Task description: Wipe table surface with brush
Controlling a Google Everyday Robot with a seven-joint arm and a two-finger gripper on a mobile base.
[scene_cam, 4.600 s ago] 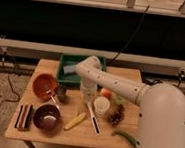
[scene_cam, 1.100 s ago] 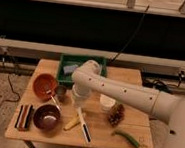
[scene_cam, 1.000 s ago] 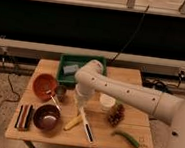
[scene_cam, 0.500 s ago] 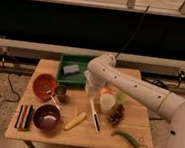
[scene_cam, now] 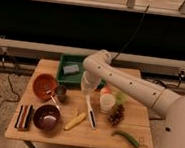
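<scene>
The table surface [scene_cam: 136, 121] is a light-brown wooden top with planks. The brush [scene_cam: 90, 112] is slim, white with a dark part, and slants from the table's middle toward the front, its lower end above the wood. My gripper [scene_cam: 87, 89] reaches down from the white arm, just in front of the green tray. It meets the brush's upper end and is shut on it. The grip itself is partly hidden by the wrist.
A green tray [scene_cam: 61, 76] stands at the back. An orange bowl [scene_cam: 43, 83] with a spoon, a small cup [scene_cam: 61, 91], a dark bowl [scene_cam: 46, 117] and dark blocks [scene_cam: 24, 117] are on the left. A yellow stick [scene_cam: 75, 121] lies beside the brush. A white container [scene_cam: 106, 100], a pine cone [scene_cam: 116, 114] and a green vegetable [scene_cam: 127, 138] are on the right.
My gripper has moved higher above the table. The brush moved with it, away from the yellow stick.
</scene>
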